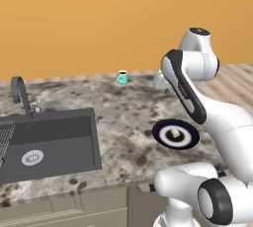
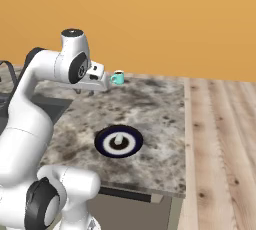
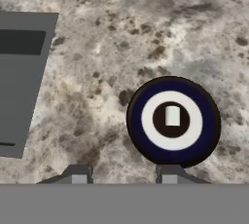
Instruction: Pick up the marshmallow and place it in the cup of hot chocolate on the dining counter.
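Hand view looks straight down on the plate (image 3: 173,120), with the marshmallow (image 3: 172,116) on its dark centre and the gripper (image 3: 124,179) fingertips standing apart, holding nothing. Both base views add the cup of hot chocolate (image 1: 122,77) near the dining counter's (image 1: 123,117) far edge; the left one also shows the sink (image 1: 47,142) and faucet (image 1: 21,94).

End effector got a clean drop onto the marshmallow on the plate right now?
Probably yes. The marshmallow sits alone at the centre of the plate, nothing over or beside it. The end effector hangs above the counter, off to one side, empty.
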Tool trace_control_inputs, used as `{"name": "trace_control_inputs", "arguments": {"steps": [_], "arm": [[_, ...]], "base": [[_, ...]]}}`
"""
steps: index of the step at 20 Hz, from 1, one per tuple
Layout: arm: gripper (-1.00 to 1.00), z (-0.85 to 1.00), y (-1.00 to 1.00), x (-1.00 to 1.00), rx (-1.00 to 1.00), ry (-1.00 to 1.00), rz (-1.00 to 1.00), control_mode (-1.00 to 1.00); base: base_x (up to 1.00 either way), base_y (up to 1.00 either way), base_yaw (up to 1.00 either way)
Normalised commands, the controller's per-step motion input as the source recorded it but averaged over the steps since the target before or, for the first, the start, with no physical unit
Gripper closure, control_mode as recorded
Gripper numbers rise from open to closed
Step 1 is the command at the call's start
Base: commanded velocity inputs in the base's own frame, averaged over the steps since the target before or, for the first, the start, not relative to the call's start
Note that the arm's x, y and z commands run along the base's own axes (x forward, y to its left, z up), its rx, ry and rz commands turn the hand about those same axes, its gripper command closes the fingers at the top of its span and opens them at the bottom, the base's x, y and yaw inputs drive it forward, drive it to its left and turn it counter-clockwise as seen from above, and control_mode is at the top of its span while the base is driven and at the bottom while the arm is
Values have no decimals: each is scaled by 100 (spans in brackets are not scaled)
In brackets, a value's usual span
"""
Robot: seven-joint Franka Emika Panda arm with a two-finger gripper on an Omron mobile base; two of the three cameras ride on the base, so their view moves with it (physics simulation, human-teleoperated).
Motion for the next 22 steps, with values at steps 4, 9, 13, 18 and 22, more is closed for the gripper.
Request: {"name": "trace_control_inputs", "arguments": {"steps": [4,9,13,18,22], "arm": [[-100,-13,-5,3,0,0,-1,-100],[-100,-37,-43,15,-3,1,-7,-100],[-100,-39,-49,9,-6,4,-5,-100],[-100,-31,-36,18,-4,14,-3,-100],[-100,-19,-9,10,0,24,-1,-100]], "base": [[0,0,0],[0,0,0],[0,0,0],[0,0,0],[0,0,0]]}}
